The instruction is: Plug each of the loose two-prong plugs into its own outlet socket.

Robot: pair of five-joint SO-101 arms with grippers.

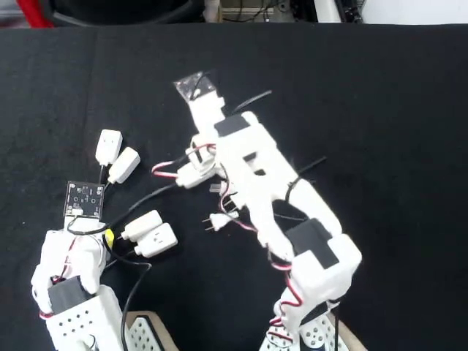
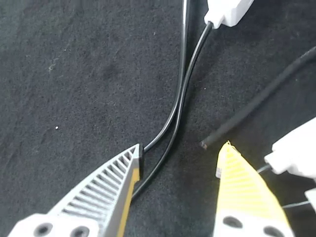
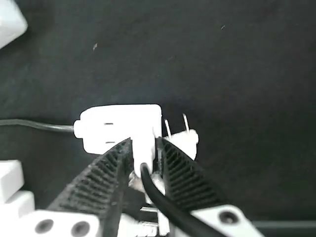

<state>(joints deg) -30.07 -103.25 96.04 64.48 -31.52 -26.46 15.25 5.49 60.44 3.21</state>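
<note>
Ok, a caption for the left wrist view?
Left gripper, fingers open, straddles two black cords on black cloth, one leading to a white connector.

I see a black cloth surface (image 1: 380, 146) that fills most of my high view. Up close it looks soft and fuzzy, with a tiny pale speck (image 2: 57, 128) on it. Past its far edge there is a red thing (image 1: 33, 11) in the corner, a dark curved cable (image 1: 131, 11) and some pale shapes (image 1: 241, 9). A brown board (image 1: 150, 325) sits at the near edge.
</note>
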